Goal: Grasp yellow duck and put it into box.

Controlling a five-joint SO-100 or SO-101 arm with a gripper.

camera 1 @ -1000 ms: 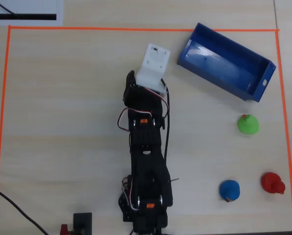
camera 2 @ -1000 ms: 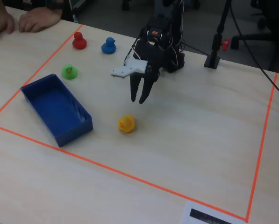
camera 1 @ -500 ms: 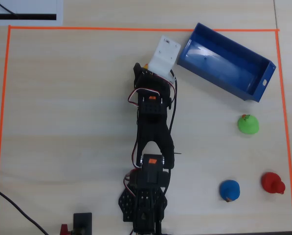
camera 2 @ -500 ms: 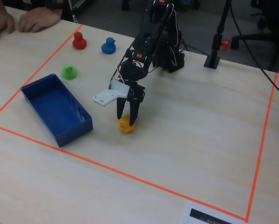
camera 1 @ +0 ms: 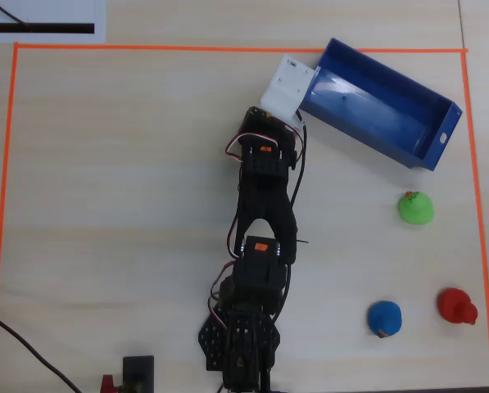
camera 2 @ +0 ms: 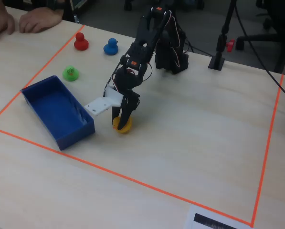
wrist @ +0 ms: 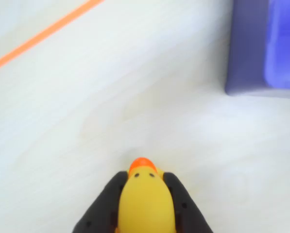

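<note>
Black two-finger gripper clamped on small yellow rubber duck, just beside low-walled blue box. Risk: duck clips near wall w/o more lift.

An office or lab used for robot trials is suggested. A pale wood-grain surface is marked off by an orange tape border, and rolling chair bases are seen on dark carpet behind. A black stand is placed on the surface.
</note>
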